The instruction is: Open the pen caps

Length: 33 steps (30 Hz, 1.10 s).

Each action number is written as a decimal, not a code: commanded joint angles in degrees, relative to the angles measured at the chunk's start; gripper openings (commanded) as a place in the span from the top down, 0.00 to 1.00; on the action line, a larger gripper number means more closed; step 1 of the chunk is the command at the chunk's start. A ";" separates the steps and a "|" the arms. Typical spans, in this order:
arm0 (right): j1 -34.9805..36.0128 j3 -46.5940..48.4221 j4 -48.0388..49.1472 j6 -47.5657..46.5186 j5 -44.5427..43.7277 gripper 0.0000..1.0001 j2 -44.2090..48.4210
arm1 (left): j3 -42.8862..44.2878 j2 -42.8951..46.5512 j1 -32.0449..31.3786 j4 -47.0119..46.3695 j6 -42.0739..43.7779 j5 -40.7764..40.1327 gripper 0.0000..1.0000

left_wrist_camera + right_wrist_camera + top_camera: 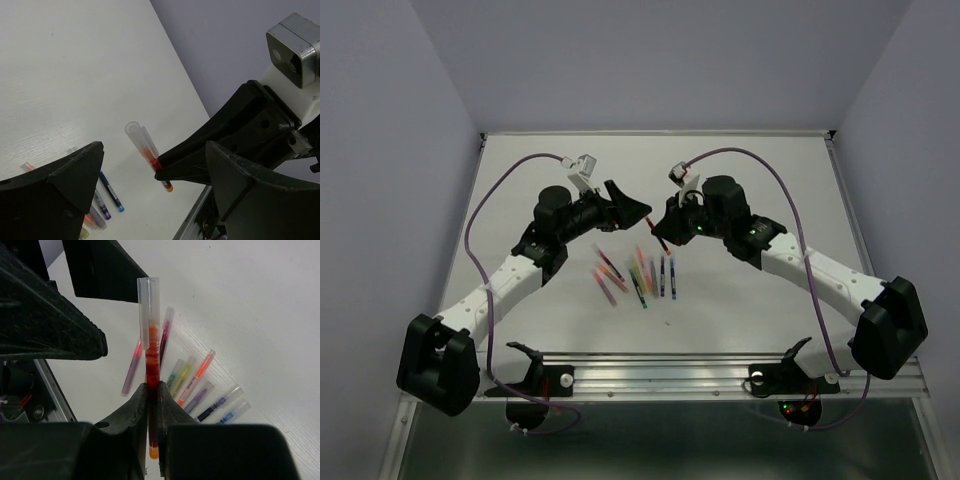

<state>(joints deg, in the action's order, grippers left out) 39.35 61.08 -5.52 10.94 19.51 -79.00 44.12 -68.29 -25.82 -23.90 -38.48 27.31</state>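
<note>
My right gripper (153, 390) is shut on a red-orange pen (152, 365) and holds it slanted above the table. The pen's clear cap (148, 310) sits on its upper end. In the left wrist view the same cap (140, 137) stands between my left gripper's (155, 175) wide-open jaws, which touch neither cap nor pen. In the top view the left gripper (638, 212) and the right gripper (660, 230) meet tip to tip over the table's middle. Several capped pens (635, 275) in pink, green, orange and blue lie loose below them.
The loose pens (195, 382) lie fanned out on the white table (770, 180). A metal rail (720, 372) runs along the near edge. Purple cables (480, 220) loop beside each arm. Grey walls close in the back and both sides.
</note>
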 commanded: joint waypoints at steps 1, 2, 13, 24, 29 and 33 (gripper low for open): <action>-0.07 2.90 2.79 0.22 -1.14 0.99 -0.01 | 3.17 1.15 -1.16 -3.35 -0.63 -1.29 0.08; -0.07 3.08 2.79 0.05 -1.31 0.99 -0.27 | 3.25 1.06 -1.42 -3.35 -0.72 -1.56 0.09; -0.07 3.78 3.50 -0.04 -0.96 0.99 -0.10 | 3.78 -0.44 -2.56 -3.35 -1.95 -5.86 0.25; -0.07 3.78 3.59 -0.13 0.27 0.99 -0.10 | 5.10 -2.37 -3.88 -3.43 -2.04 -7.01 0.40; -0.07 3.78 3.76 -0.13 -0.26 0.99 -0.10 | 5.19 -2.72 -4.23 -3.43 -1.95 -7.01 0.46; -0.07 3.87 3.85 -0.13 -0.26 0.99 -0.19 | 5.36 -3.16 -4.41 -3.35 -1.86 -6.92 0.62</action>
<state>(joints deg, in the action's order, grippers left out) 39.35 62.11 -5.45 10.94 18.87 -79.59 46.65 -71.55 -29.56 -24.16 -40.91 19.92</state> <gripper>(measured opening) 0.121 0.427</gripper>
